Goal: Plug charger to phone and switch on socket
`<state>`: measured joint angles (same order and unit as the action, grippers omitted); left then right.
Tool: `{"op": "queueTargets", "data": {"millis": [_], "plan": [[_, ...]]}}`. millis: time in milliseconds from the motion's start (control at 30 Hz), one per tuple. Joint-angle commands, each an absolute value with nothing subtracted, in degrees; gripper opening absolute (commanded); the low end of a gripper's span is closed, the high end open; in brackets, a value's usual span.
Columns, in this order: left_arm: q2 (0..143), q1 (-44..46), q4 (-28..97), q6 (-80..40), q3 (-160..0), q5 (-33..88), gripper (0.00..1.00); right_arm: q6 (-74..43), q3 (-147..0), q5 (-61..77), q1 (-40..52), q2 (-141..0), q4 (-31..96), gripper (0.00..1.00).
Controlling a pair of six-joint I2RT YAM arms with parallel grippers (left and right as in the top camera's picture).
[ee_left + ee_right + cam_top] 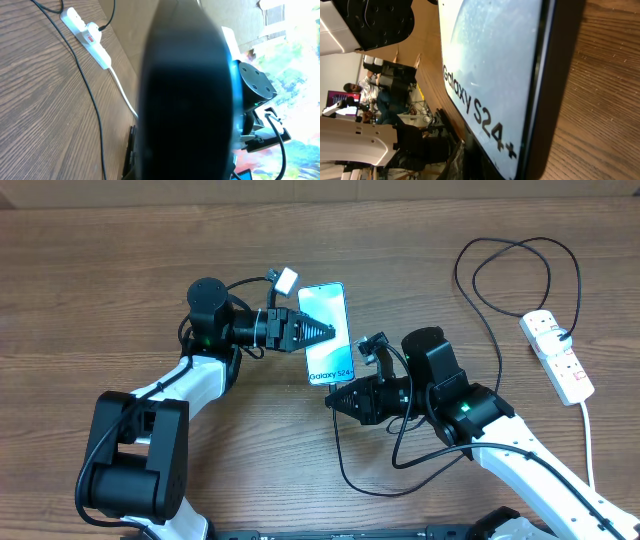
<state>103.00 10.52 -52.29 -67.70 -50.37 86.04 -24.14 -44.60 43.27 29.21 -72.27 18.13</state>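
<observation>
- The charger (336,442) is a thin black cable. Nearest the arm bases it lies in 1 slack loop on the desk (100,280), then climbs to the tip of the right gripper (333,399).
- The right gripper's jaws are closed, and the cable's end meets them. The small connector itself is too small to make out.
- That tip sits just beside the bottom edge of the phone (335,358), pointing at it.
- The phone is held up by the left gripper above the middle of the desk, slightly tilted. It has a slim dark frame, and its bright blue-teal screen pales toward the lower end.
- In the right wrist view the phone (490,65) fills the middle of the frame, with dark "Galaxy S24+" lettering along its bottom edge.
- The left gripper (328,333) reaches in from the left, its jaws closed on the phone.
- Farther right, well apart from the phone, the socket (557,356) lies at an angle. It is a white strip with small red switches.
- A white plug sits in 1 of its outlets, and the charger sweeps from it in wide loose loops toward the far edge.
- A white cord (588,440) trails from the strip's near end.
- The left wrist view shows the socket (84,31) beyond a big dark blur.
</observation>
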Motion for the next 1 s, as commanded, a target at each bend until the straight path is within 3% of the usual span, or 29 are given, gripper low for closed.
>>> {"op": "queueTargets", "data": {"millis": [0, 667, 967], "plan": [[102.7, 12.9, -52.6, -67.3, -49.3, 90.6, 0.04, -24.0, -46.8, 40.1, 27.9, -72.2, 16.1, 0.04], [102.4, 14.3, -53.2, -67.9, -48.1, 90.5, 0.04, -23.6, -47.4, 39.5, 27.9, -72.2, 15.0, 0.04], [102.4, 11.0, -54.8, -68.4, -48.1, 90.5, 0.04, -23.7, -47.4, 40.9, 27.9, -72.2, 19.1, 0.2]]}}
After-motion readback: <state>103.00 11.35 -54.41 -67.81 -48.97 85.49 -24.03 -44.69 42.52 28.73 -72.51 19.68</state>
